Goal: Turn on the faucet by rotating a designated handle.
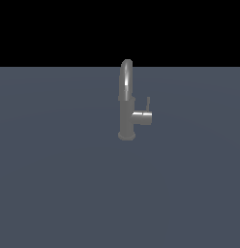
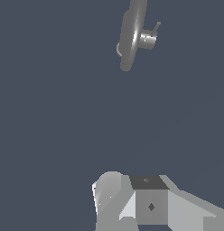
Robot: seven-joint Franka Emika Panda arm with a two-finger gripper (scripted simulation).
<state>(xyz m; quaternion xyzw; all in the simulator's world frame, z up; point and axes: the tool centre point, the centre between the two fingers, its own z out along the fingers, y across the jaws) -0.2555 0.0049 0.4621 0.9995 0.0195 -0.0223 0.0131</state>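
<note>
Gripper (image 2: 150, 203) parts are showing only in the wrist view, as pale and dark blocky shapes at the picture's edge; the fingertips are not clearly showing, so I cannot tell whether the jaws are standing apart or together. Nothing is sitting between them that can be made out, and the gripper is hanging well apart from the faucet (image 2: 132, 36), with bare floor lying between the two. In the exterior view the arm is not appearing at all.

Standing upright on the grey floor (image 1: 59, 184), the faucet (image 1: 126, 114) is sitting a little above the middle of the exterior view. Its cylindrical body is rising from a round base flange, and its arched spout is curving up over the body, reaching past the line where the floor is meeting the black background. A stubby horizontal cylinder is jutting from the body toward the exterior view's right, and the handle (image 1: 148, 103), a thin short rod, is pointing upward from that cylinder, close to vertical. In the wrist view the handle (image 2: 156, 27) is showing as a small rod sticking out from the cylinder beside the body.
</note>
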